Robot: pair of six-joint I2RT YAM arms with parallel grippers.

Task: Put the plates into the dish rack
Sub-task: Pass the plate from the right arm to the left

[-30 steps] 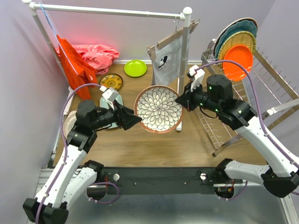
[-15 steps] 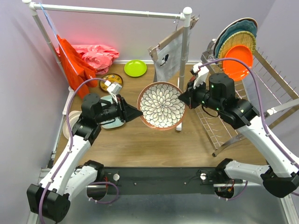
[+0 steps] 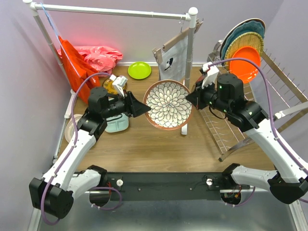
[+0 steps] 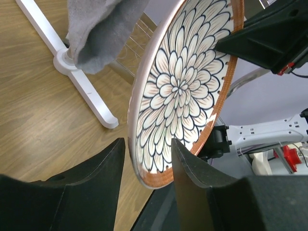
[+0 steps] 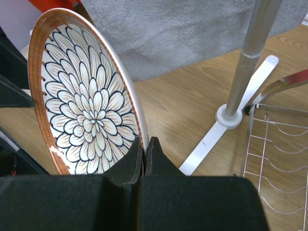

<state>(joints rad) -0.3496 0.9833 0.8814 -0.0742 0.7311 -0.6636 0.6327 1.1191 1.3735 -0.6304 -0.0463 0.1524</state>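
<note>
The brown-rimmed white floral plate [image 3: 169, 104] rides higher than before. The right gripper [image 3: 192, 99] clamps its rim, and the left gripper [image 3: 144, 108] gapes around it.

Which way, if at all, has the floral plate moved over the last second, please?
Yes. The floral plate has shifted up the view and rightward, further across the white rail post, toward the dish rack.

We see pale lilac walls [image 3: 144, 38] around a brown wood-grain desk [image 3: 144, 149]. White pipe clothes rail [image 3: 110, 11] spans the back, grey cloth [image 3: 172, 61] hanging off it. Red cloth [image 3: 77, 67] and crumpled pink cloth [image 3: 101, 55] back left.
</note>
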